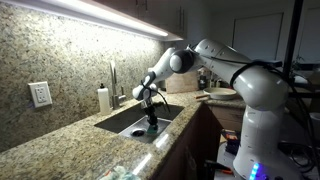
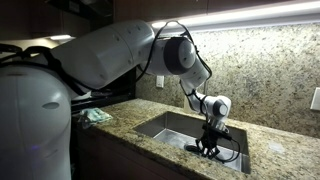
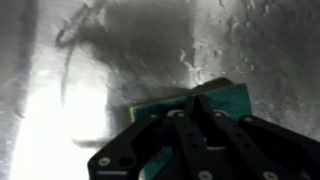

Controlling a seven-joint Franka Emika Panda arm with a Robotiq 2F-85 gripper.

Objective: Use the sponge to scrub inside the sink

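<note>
The teal sponge [image 3: 222,100] lies flat against the wet steel floor of the sink [image 3: 90,70] in the wrist view. My gripper [image 3: 197,103] is shut on it, the black fingers [image 3: 205,112] meeting over its middle and hiding much of it. In both exterior views the arm reaches down into the basin, with the gripper [image 1: 151,123] [image 2: 209,146] low near the bottom. The sink [image 1: 128,118] [image 2: 170,125] is a grey rectangular basin set in speckled granite. The sponge is small but visible under the gripper in the first exterior view.
A slim chrome tap [image 1: 113,84] and a white soap bottle [image 1: 103,98] stand behind the basin. A wall outlet [image 1: 40,94] sits on the granite backsplash. A greenish cloth [image 2: 96,116] lies on the counter. The basin walls close in around the gripper.
</note>
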